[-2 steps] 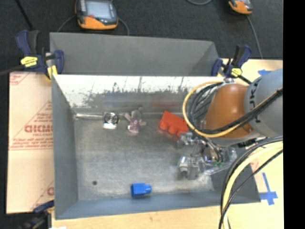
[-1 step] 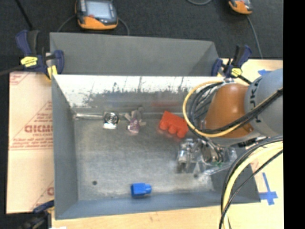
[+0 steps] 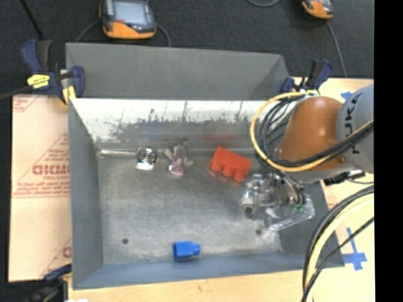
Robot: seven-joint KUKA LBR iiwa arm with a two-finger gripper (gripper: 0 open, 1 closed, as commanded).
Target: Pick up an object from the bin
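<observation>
My gripper (image 3: 257,214) hangs low over the right part of the bin floor, its metal body just below the orange wrist cover. A red toy brick (image 3: 229,163) lies just up and left of it, near the back wall. A small blue block (image 3: 186,250) rests near the front wall, well to the gripper's left. Nothing shows between the fingers.
Along the back wall lie a small silver round thing (image 3: 146,158) and a pale pink-purple figure (image 3: 177,162). The arm with its cables covers the bin's right side.
</observation>
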